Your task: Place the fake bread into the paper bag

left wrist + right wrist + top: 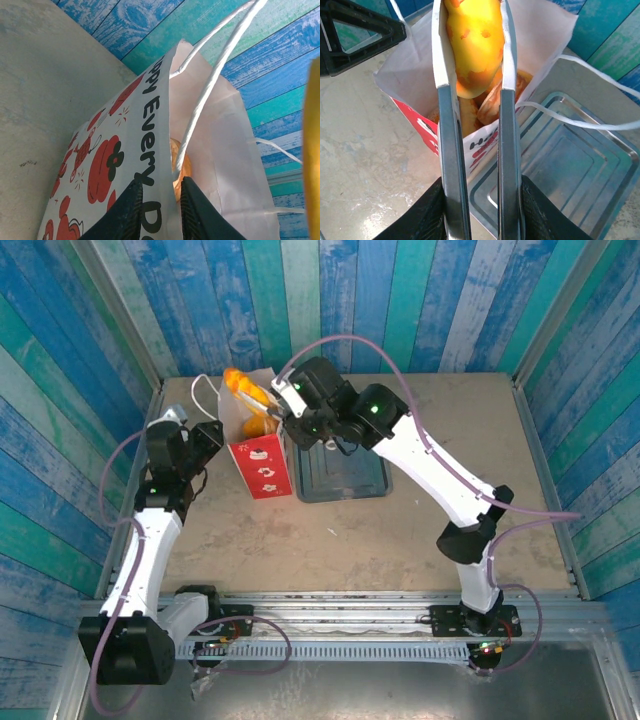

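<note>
1. Top view: you have the upright white paper bag with the red lower band (262,468) standing on the beige table (450,420), just beside the grey metal tray (340,480). The right gripper (255,398) hangs over the bag's open mouth. The left gripper (213,436) is at the bag's left wall.
2. Left wrist view: your left gripper (160,210) is slightly open around the rim of the bag's printed wall (115,165). A golden pastry (180,165) lies inside, behind the white cord handle (210,85).
3. Right wrist view: your right gripper (472,15) grasps a long golden-yellow toy bread roll (472,55) by its sides, above the bag's mouth (415,75). Further pastries (492,105) rest inside the bag.
</note>
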You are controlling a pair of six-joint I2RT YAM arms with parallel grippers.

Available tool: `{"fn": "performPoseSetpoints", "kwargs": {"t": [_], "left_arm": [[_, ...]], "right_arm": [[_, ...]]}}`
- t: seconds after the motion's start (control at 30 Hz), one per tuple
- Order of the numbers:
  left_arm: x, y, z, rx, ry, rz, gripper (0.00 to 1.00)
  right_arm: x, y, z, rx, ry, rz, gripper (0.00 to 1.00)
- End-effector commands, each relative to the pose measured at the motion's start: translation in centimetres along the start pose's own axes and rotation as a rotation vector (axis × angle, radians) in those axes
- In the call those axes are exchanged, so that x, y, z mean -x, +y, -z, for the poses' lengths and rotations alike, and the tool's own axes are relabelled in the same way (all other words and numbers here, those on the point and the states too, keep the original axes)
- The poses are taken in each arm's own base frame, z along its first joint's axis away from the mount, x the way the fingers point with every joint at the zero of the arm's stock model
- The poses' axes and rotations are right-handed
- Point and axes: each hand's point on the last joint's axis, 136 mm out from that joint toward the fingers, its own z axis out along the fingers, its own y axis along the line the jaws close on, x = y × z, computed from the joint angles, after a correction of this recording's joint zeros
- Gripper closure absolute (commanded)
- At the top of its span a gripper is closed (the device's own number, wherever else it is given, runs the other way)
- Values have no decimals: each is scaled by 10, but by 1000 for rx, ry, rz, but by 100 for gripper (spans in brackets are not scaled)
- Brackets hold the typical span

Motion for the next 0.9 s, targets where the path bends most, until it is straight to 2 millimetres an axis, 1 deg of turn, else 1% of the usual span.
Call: {"fn": "performPoseSetpoints", "kwargs": {"t": [0.0, 0.17, 0.3, 0.6, 0.73, 0.87], "left_arm": [[4, -2, 3, -14, -23, -6, 78], [3, -1, 3, -10, -22, -6, 81], [2, 0, 3, -5, -21, -10, 82], [3, 4, 5, 13, -26, -21, 82], [3, 3, 5, 11, -26, -20, 82], [2, 3, 5, 9, -23, -19, 82]], "right_arm": [[8, 7, -3, 21, -23, 27, 63], [2, 9, -21, 24, 8, 43, 63], [-5, 12, -30, 37, 36, 45, 63], [-22, 17, -36, 63, 102, 47, 61], [-25, 18, -37, 71, 115, 45, 57], [-23, 18, -34, 72, 108, 36, 53]]}}
